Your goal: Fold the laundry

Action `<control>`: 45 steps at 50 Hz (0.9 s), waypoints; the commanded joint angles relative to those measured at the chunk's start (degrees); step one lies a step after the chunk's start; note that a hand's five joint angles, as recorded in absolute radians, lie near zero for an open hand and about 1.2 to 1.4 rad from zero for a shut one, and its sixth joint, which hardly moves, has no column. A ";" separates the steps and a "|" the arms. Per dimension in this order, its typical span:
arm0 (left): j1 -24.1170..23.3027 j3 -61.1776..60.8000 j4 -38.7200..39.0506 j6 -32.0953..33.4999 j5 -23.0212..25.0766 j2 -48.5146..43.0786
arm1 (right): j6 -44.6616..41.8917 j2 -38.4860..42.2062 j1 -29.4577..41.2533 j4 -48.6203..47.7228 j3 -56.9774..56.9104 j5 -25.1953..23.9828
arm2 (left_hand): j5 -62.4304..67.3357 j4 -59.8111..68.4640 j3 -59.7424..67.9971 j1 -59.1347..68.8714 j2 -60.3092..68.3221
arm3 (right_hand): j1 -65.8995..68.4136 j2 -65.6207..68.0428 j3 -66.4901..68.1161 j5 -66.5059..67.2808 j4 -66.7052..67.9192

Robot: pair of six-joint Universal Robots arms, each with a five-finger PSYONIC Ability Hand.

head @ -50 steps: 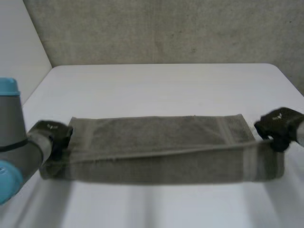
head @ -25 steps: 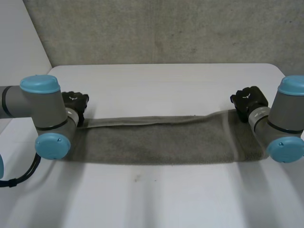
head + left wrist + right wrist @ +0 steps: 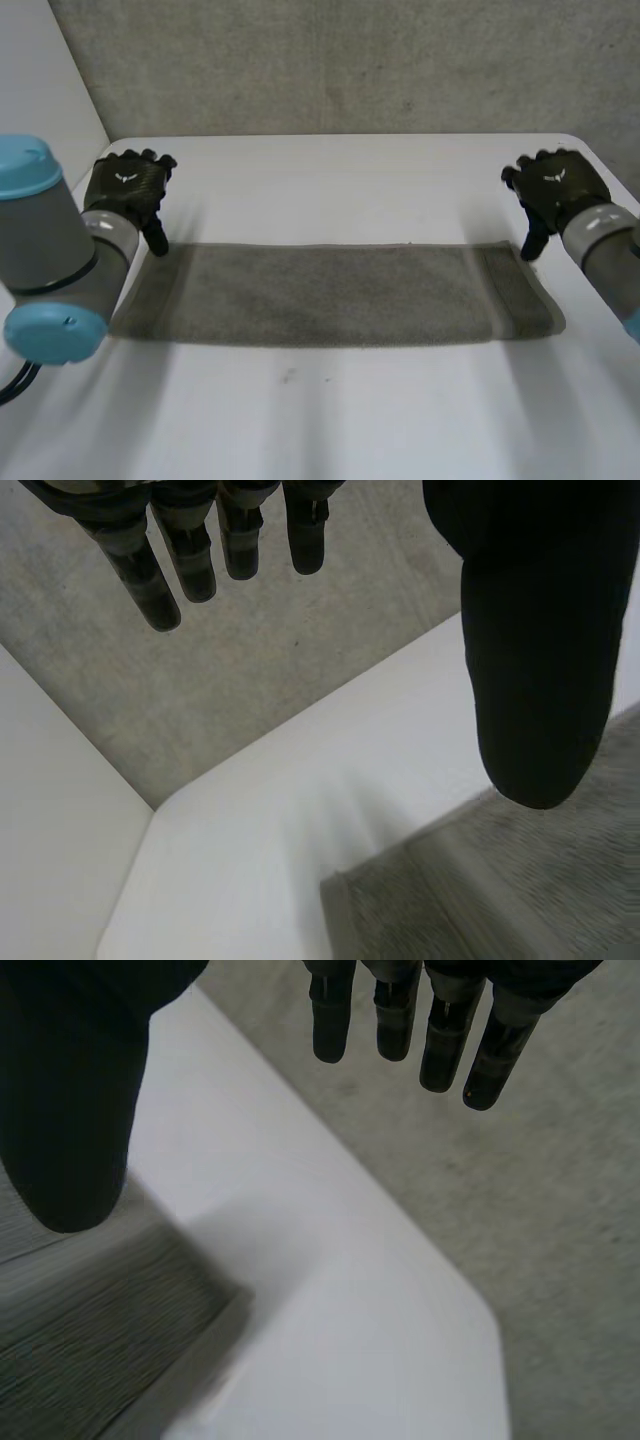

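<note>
A long grey-brown terry towel (image 3: 330, 295) lies flat across the middle of the white table (image 3: 350, 170). Its long sides run parallel to the table's near edge, and its short ends reach towards the left and right edges. It looks doubled lengthwise into a narrow strip, with a sewn band near its right end.

The left hand (image 3: 125, 188) hovers at the towel's far left corner, and the right hand (image 3: 556, 188) at its far right corner. Both are spread. In the left wrist view the fingers (image 3: 190, 555) hang straight and apart from the thumb, with nothing between them. The right wrist view shows the same of its fingers (image 3: 440, 1035). Each thumb points down beside its corner; whether the tips touch the cloth is hard to say from here.

The lengthwise fold seems laid down, and the hands hold nothing. The next move probably calls for a crosswise fold: pinch both corners of one short end and carry it over to the other, keeping the edges square so the strip halves cleanly.
</note>
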 commanded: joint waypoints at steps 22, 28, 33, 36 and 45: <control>-1.12 -15.73 11.63 -2.99 0.37 4.72 | -5.07 2.12 -10.61 -5.56 19.01 -10.45 | -1.82 0.31 0.21 -0.57 0.40 | 67.72 66.74 67.78 66.49 66.61; -1.38 -15.99 11.72 -3.07 0.28 4.98 | -11.93 4.06 -14.22 -5.91 16.99 -8.78 | -1.82 0.31 0.21 -0.57 0.40 | 67.72 66.74 67.78 66.49 66.61; -1.29 -15.99 11.63 -3.16 0.37 5.86 | -19.13 3.79 -18.88 -5.74 15.85 -5.00 | -1.82 0.31 0.21 -0.57 0.40 | 67.72 66.74 67.78 66.49 66.61; -1.29 -16.08 11.63 -3.16 0.28 6.13 | -21.16 3.35 -21.34 -5.47 14.18 -2.80 | -1.82 0.31 0.21 -0.57 0.40 | 67.72 66.74 67.78 66.49 66.61; -1.29 -16.70 11.72 -3.16 0.28 6.22 | -7.74 1.95 -21.60 -3.54 14.61 -10.15 | -1.82 0.31 0.21 -0.57 0.40 | 25.67 24.69 25.73 24.44 24.56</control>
